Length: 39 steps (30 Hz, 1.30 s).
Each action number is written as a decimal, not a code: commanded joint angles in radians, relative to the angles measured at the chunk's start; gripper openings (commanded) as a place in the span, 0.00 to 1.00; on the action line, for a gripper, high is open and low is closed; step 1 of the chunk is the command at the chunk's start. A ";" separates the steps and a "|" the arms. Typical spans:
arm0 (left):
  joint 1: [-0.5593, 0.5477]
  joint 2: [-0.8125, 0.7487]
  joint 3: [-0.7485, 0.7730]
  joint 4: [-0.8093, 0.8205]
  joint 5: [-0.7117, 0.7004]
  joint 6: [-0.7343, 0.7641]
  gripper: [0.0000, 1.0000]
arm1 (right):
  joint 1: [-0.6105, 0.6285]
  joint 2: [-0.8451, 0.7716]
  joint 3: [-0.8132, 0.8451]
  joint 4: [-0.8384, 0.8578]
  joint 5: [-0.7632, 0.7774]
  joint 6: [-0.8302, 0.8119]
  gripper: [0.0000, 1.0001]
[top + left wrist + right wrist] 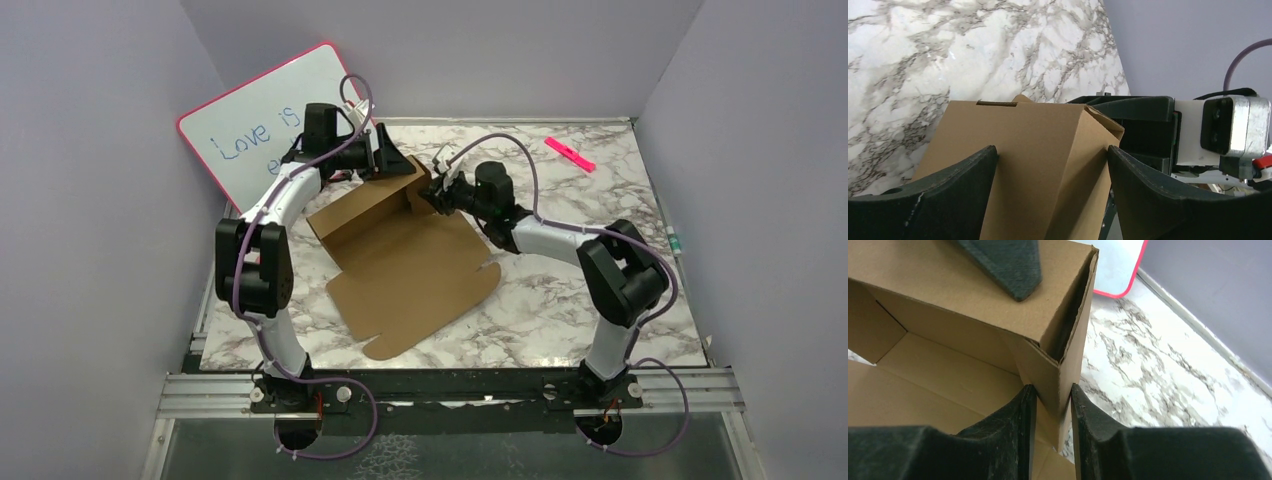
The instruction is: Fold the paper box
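The paper box is brown cardboard held up above the marble table, with its far wall folded upright and its near flaps flat. My left gripper sits at that far wall. In the left wrist view its jaws stand wide, and the folded hollow wall fills the gap and touches both fingers. My right gripper is at the wall's right end. In the right wrist view its fingers pinch the side flap at the corner of the box. One left finger rests on the wall's upper face.
A pink-framed whiteboard leans against the back left wall, just behind the left gripper, and shows again in the right wrist view. A pink marker lies at the back right. Grey walls enclose the table on three sides.
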 commanded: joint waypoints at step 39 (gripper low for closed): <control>-0.103 0.007 -0.113 -0.036 0.047 0.044 0.84 | 0.030 -0.016 -0.285 0.378 0.201 0.071 0.38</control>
